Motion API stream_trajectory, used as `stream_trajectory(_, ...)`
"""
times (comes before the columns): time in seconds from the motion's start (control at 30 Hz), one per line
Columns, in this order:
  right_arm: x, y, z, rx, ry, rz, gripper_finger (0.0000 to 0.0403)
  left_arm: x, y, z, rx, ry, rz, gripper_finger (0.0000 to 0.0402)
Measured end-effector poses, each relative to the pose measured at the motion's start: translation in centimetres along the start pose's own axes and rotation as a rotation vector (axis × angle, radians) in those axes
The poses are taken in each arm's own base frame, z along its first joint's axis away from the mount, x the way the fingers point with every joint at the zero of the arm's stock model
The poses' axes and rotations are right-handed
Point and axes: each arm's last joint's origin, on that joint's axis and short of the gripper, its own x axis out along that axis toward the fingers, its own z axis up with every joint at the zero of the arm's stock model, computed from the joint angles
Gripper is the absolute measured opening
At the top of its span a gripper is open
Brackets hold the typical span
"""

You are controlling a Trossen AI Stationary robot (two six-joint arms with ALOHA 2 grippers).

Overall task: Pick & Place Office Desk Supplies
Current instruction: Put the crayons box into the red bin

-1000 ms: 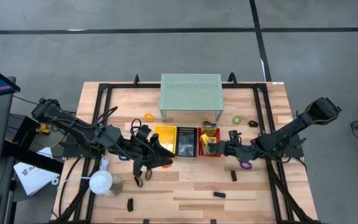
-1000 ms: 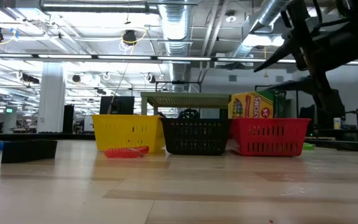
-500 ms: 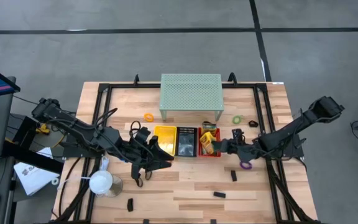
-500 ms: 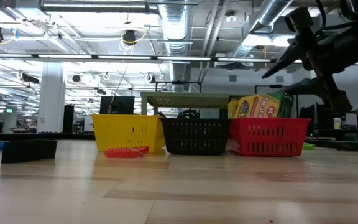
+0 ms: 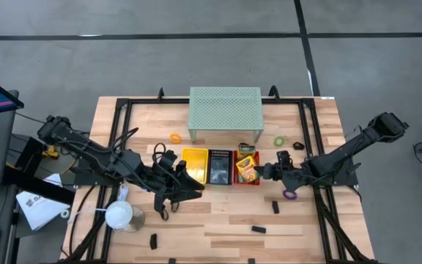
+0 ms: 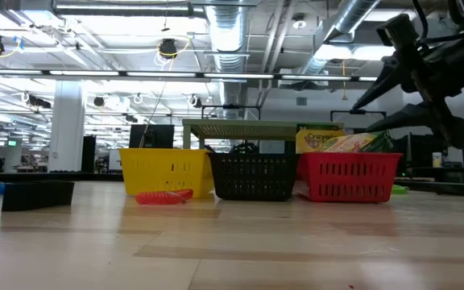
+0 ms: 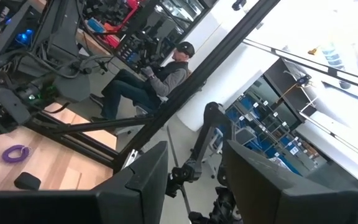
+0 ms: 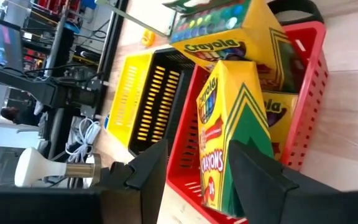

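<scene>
Wooden table [image 5: 218, 220]: scattered black clips [image 5: 258, 229].

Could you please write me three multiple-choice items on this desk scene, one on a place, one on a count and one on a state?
1. Where do the crayon boxes lie?
A. in the yellow basket
B. in the red basket
C. on the green mesh shelf

2. How many small baskets stand side by side in front of the shelf?
A. two
B. three
C. five

3. What does the right gripper hold?
A. nothing, its fingers are apart
B. a purple ring
C. a black clip

Answers:
1 B, the right wrist view shows them inside the red walls.
2 B, yellow, black and red stand in a row.
3 A, the gap between its fingers is bare beside the red basket.
</scene>
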Motion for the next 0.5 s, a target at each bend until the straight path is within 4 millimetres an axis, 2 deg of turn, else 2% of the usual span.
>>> stream_trajectory(0.5, -0.8, -0.5, -1.2, -0.004, 0.093, -0.018, 0.0168, 0.0, -0.1, -0.1, 0.007, 0.004, -0.005, 0.0154)
